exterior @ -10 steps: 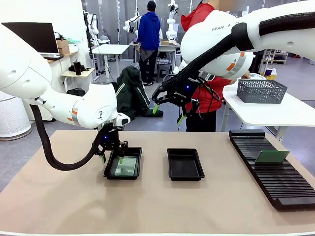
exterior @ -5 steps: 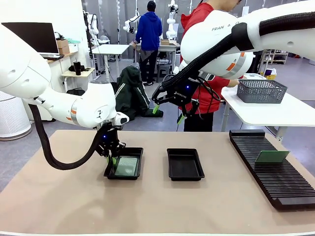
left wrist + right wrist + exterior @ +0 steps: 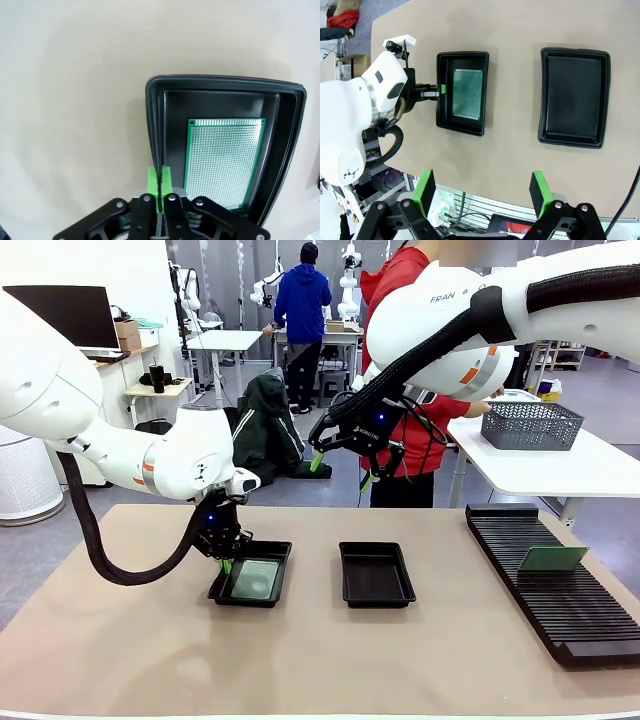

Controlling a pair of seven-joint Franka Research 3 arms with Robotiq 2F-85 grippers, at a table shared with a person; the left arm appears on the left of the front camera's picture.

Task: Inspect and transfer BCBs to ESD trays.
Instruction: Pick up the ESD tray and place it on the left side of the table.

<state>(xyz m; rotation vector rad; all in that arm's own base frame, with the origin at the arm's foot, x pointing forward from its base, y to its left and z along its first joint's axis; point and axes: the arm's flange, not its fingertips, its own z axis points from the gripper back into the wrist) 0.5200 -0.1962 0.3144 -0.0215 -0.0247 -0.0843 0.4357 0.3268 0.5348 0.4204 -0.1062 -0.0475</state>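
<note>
Two black ESD trays lie side by side on the tan table. A green BCB [image 3: 256, 579] [image 3: 225, 160] [image 3: 467, 93] lies flat in the left tray [image 3: 215, 595] [image 3: 225, 80] [image 3: 462, 56]. My left gripper [image 3: 225, 565] [image 3: 159, 180] [image 3: 440, 90] is shut on that tray's outer long rim, pads pressed together around the thin edge. The right tray [image 3: 377, 601] [image 3: 575, 95] holds nothing. High above the table, my right gripper [image 3: 342, 472] [image 3: 483, 189] hangs open and holds nothing. Another BCB [image 3: 553, 558] stands on edge in the rack.
A long black slotted rack [image 3: 560, 610] runs along the table's right side. Beyond it a white side table carries a grey mesh basket [image 3: 530, 425]. A person in a red top stands at the far edge, behind my right arm.
My left gripper's fingers came together on the left tray's rim, and the tray shifted slightly to the left. The right arm stayed still.
</note>
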